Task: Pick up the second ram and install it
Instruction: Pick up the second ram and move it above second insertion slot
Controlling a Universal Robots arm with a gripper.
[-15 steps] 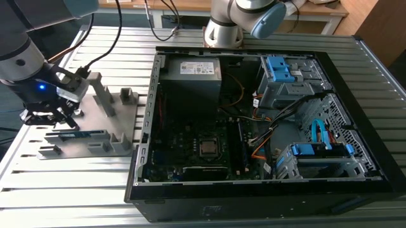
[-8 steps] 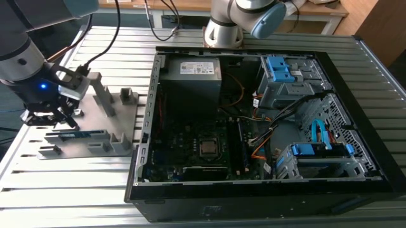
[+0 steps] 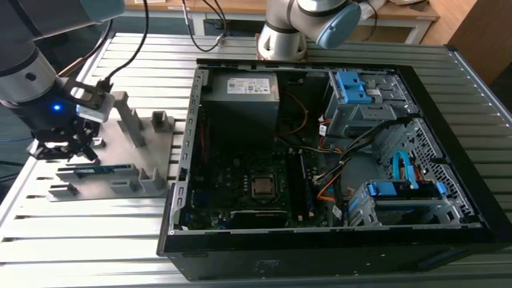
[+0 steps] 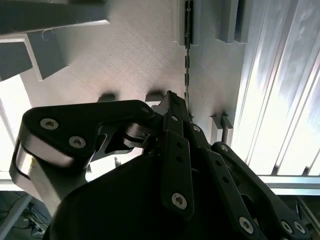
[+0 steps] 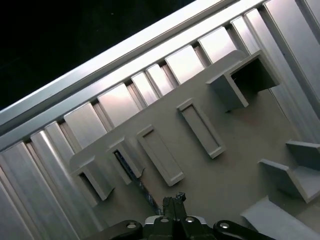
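The second ram (image 3: pixel 97 170), a thin stick with a blue-and-white label, stands on edge in the slots of the grey fixture plate (image 3: pixel 128 157) at the exterior view's left. My gripper (image 3: pixel 78 153) hangs just above and behind it, with its fingers together and nothing between them. In the second wrist view the ram (image 4: pixel 187 55) shows edge-on as a thin dark line that runs up to the gripper's (image 4: pixel 170 96) tip. In the first wrist view the ram's edge (image 5: pixel 131 172) lies between two fixture blocks, close beside the gripper (image 5: pixel 174 199).
An open computer case (image 3: pixel 182 180) lies on the slatted metal table (image 3: pixel 88 240) to the exterior view's right of the fixture, its motherboard (image 3: pixel 240 180) exposed. Upright grey posts (image 3: pixel 132 123) rise from the fixture. A second arm's base (image 3: pixel 282 36) stands behind the case.
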